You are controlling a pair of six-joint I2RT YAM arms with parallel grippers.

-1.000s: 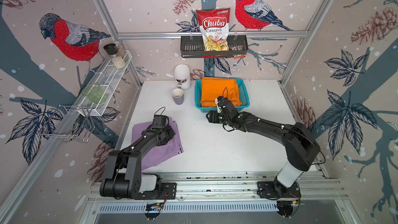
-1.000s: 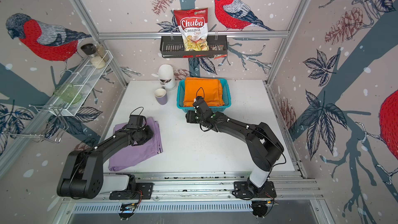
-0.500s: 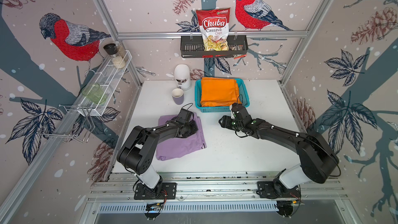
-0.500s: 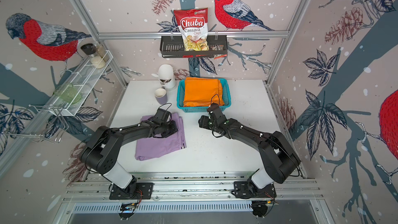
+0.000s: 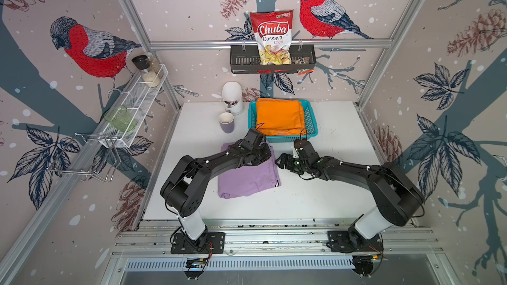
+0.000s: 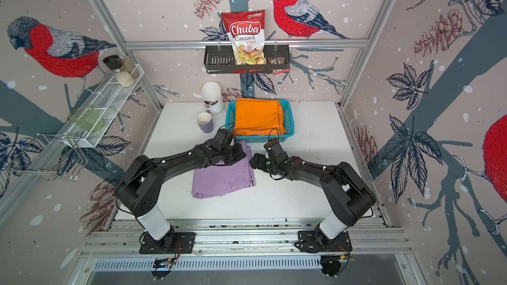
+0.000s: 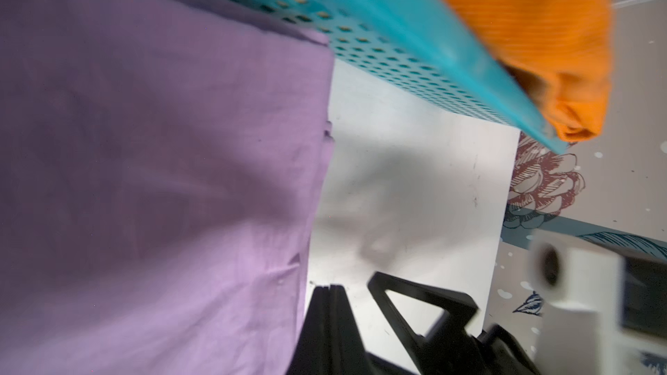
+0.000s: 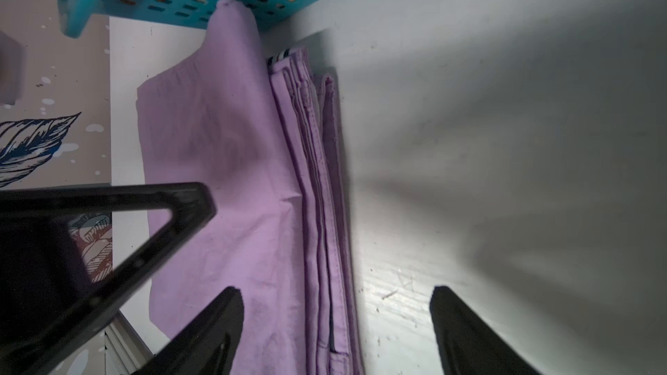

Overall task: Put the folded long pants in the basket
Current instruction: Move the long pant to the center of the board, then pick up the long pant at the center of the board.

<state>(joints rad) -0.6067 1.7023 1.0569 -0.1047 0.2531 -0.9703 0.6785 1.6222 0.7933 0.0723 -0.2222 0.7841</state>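
The left gripper (image 5: pixel 264 155) is reaching over the far right corner of the lilac pants (image 5: pixel 247 179). Its jaws are pressing fully together. In the left wrist view they are meeting as 1 dark blade right at the cloth's edge, with the fabric rising close to the lens, so they are apparently pinching that edge.

The right gripper (image 5: pixel 281 160) is hovering low just beside the same side of the bundle, facing the left gripper. Its jaws are standing wide apart and gripping nothing. In the right wrist view, 1 tip is hanging over the lilac cloth and the other over bare worktop (image 5: pixel 329 187), with the stacked folded edge lying between them.

The lilac pants are lying about mid-worktop between the 2 arms, their far edge just beside the near wall of the basket (image 5: pixel 311 124). The basket is sitting at the middle of the worktop's back edge, with the orange pants (image 5: pixel 279 117) lying folded inside it and filling it. A purple mug (image 5: pixel 226 122) is standing just left of the basket.
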